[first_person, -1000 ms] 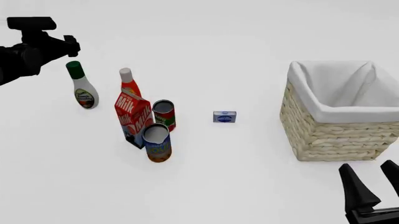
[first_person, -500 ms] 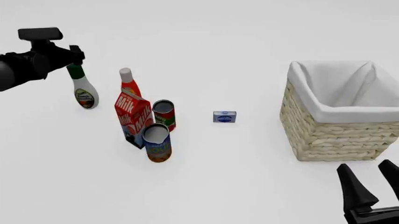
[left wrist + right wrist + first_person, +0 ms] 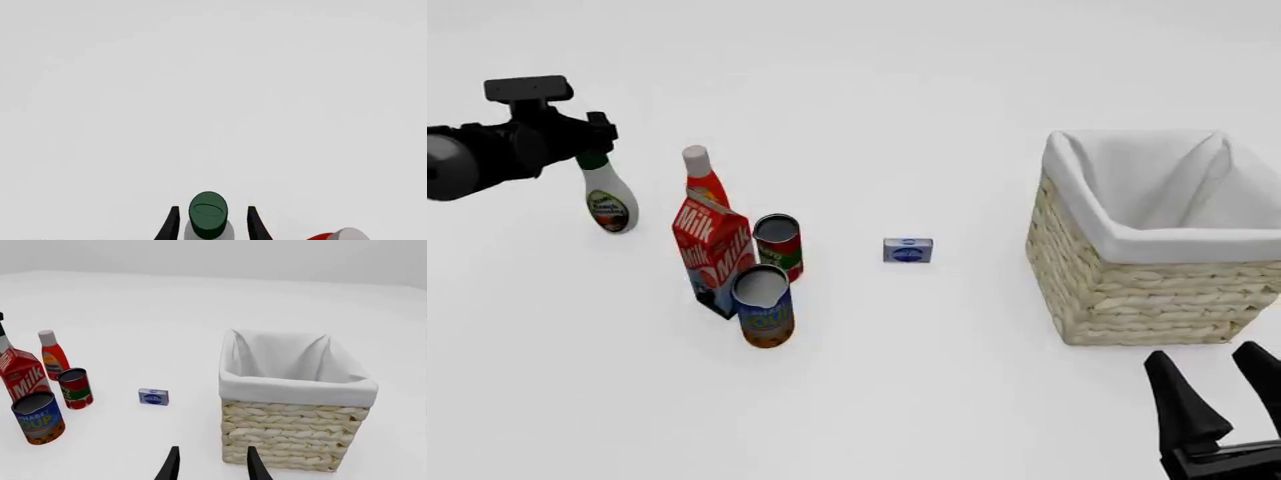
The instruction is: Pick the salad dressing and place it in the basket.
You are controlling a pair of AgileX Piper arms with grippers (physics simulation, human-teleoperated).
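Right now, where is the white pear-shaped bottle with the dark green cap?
In the front view the white bottle stands far left on the table, left of the red bottle, its green cap between the open left gripper fingers.

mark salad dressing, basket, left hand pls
salad dressing (image 3: 610, 205), front view, on its label.
basket (image 3: 1128, 290), front view, on its woven front wall.
left hand (image 3: 211, 222), left wrist view, midway between fingertips, over the green cap.

White table with groceries, basket
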